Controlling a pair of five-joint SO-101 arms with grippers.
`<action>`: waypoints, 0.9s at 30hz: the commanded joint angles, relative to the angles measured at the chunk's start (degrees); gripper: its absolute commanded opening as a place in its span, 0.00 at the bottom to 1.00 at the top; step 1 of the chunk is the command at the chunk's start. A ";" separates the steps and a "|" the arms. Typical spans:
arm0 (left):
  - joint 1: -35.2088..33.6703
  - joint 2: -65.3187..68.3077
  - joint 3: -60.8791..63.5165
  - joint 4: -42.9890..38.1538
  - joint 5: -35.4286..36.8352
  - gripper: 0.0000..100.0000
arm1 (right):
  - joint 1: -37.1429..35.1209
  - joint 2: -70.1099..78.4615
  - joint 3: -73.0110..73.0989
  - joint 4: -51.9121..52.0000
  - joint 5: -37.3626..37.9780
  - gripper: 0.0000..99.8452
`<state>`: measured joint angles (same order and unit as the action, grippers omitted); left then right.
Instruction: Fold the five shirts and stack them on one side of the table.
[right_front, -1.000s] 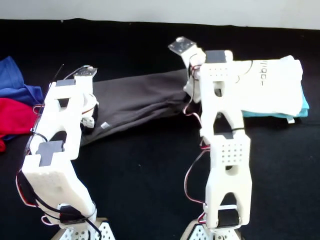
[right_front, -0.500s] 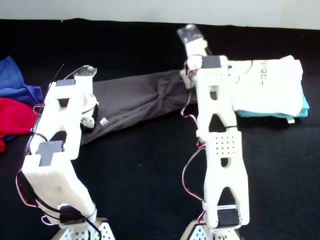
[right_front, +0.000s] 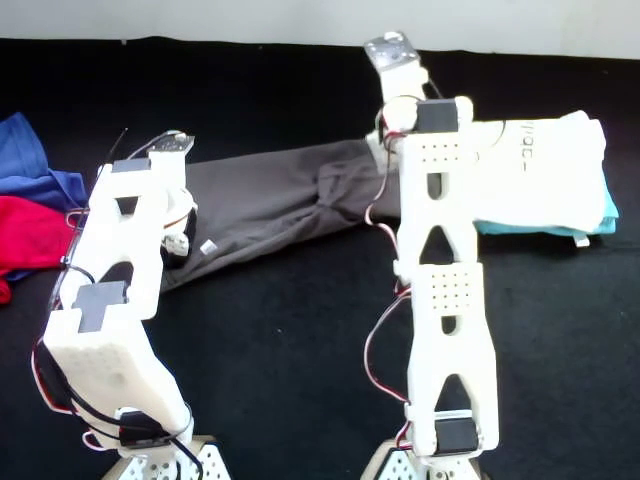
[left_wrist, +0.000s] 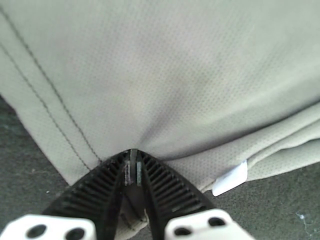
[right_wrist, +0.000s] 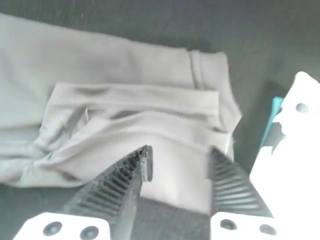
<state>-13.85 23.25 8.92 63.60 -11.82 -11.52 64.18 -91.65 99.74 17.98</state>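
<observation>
A long grey shirt (right_front: 270, 205) lies stretched across the middle of the high view on the black, matte table (right_front: 300, 350), running from the left arm (right_front: 120, 280) up to the right arm (right_front: 440, 270). Its cloth is a fine knitted one with small dots in the weave, and it has a double line of stitches along the hem. Near the right arm it is bunched into soft, twisted wrinkles. The left gripper (left_wrist: 133, 157) is closed tight on the edge of this shirt: its black ribbed fingers (left_wrist: 102, 180) meet with only a thin layer of cloth between them, and the fabric pulls into small rays at that place. A little white label (left_wrist: 231, 178) sticks out from the folded layers just beside it. The right gripper (right_wrist: 179, 165) is over the bunched end of the grey shirt, with its toothed jaws standing well apart and nothing between them; I cannot tell if it touches the cloth. At the right of the high view a white shirt (right_front: 545, 170), folded to a neat rectangle, lies on top of a teal shirt (right_front: 606, 212). At the left edge there is a crumpled blue shirt (right_front: 25, 160), with a red shirt (right_front: 30, 235) just below it, touching it.
</observation>
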 joint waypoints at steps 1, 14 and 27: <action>0.48 0.40 -1.10 -1.93 0.44 0.01 | -1.54 -0.40 1.36 1.36 -0.26 0.00; 0.48 0.40 -1.10 -1.93 0.44 0.01 | -9.27 -0.31 16.31 -10.33 -0.44 0.01; 0.48 0.40 -1.10 -1.93 0.44 0.01 | -7.78 -2.33 12.26 -9.27 -0.44 0.01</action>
<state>-13.85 23.25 8.92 63.60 -11.82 -20.48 64.62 -72.48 86.20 17.98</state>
